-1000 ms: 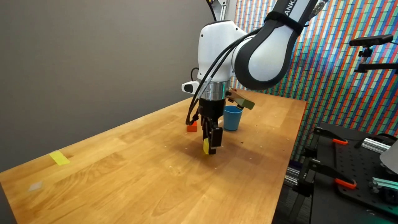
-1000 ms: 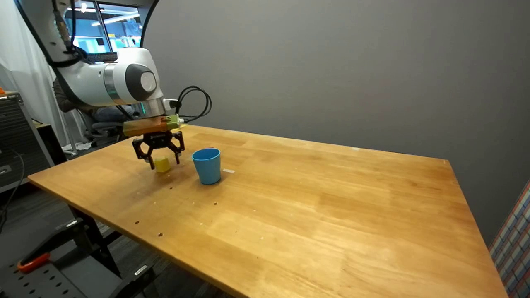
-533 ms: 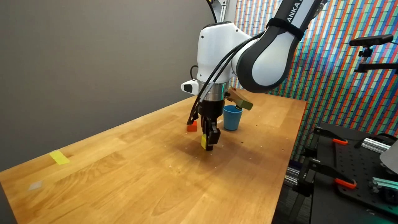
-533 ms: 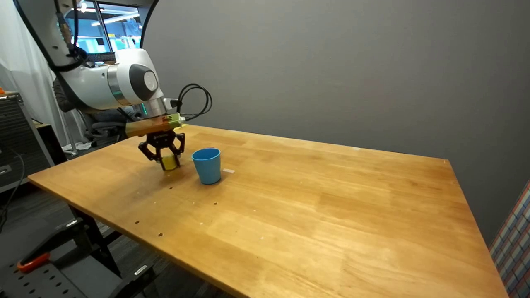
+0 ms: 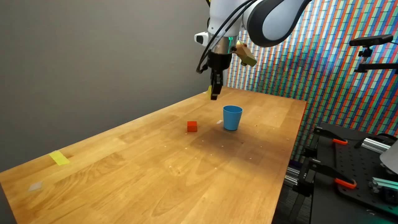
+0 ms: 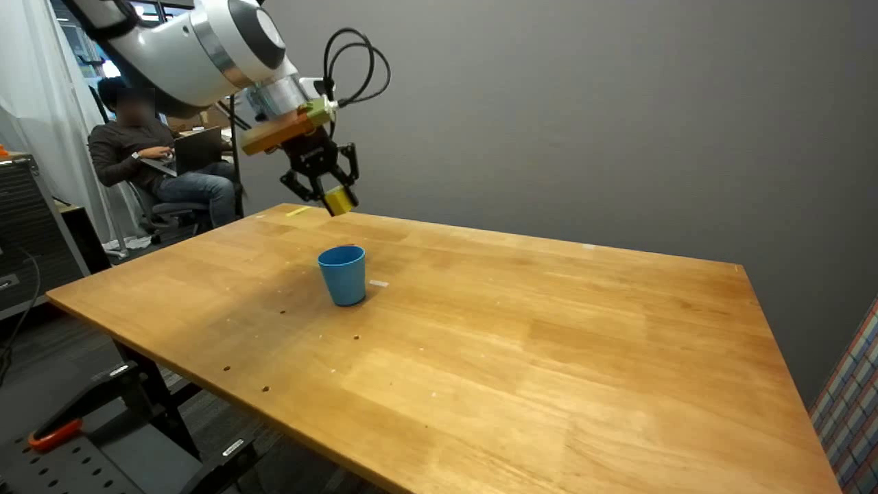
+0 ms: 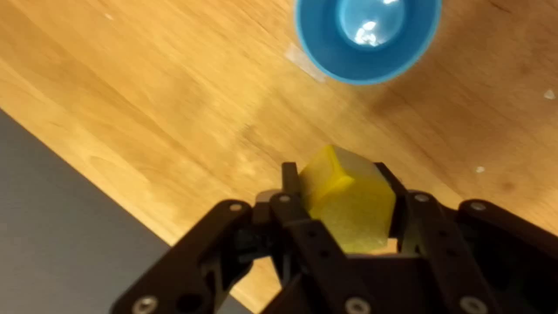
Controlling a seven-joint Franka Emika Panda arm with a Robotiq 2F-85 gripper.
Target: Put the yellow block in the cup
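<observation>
1. In an exterior view, a red block [image 5: 192,126] sits near the blue cup [image 5: 232,119]; yellow tape [image 5: 59,157] lies at the wall-side edge of the worktop [image 5: 140,186].
2. In an exterior view, the claw [image 6: 344,208] pinches the yellow block [image 6: 339,200] above the worktop; the blue cup nearly hides the red block; a seated person [image 6: 122,147] shows beyond the left edge.
3. In the wrist view, a whitish strip [image 7: 304,63] lies near the blue cup.

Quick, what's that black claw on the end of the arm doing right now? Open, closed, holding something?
Gripper: closed, holding the yellow block between its two fingers, up above the table.
</observation>
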